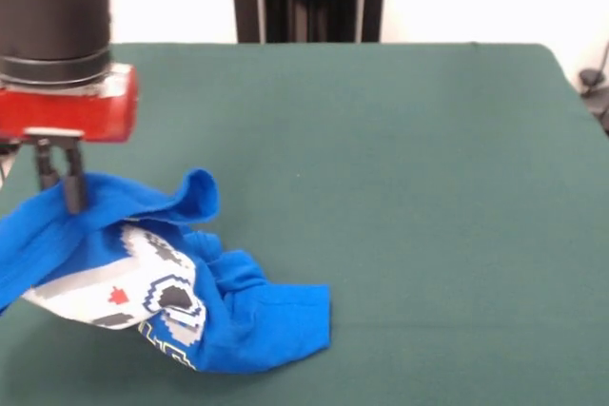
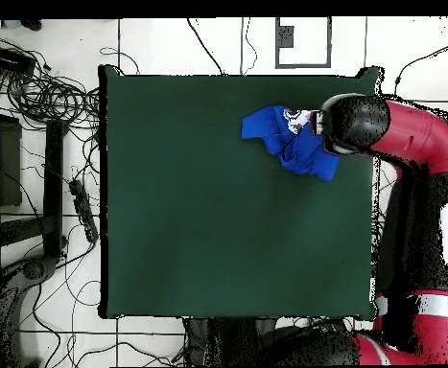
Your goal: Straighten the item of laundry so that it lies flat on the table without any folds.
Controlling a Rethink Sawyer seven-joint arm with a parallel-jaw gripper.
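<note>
Shirt (image 1: 228,320) bunched near table (image 1: 428,187) corner, blue, print half hidden, soft and light, prone to drag and refold. Gripper (image 1: 59,199) pinched shut on raised fold at crumpled edge. Better hold probably: hem or sleeve corner, pulling outward.

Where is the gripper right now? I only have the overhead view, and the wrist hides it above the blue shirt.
Observer: In the front view, the gripper is shut on an upper edge of the T-shirt.
Operator: Is that edge lifted?
Observer: Yes, it hangs raised from the gripper, while the opposite end rests on the table.
Operator: Is the rest flat?
Observer: No. A loose flap stands up beside the gripper, and the controller print is creased.
</note>
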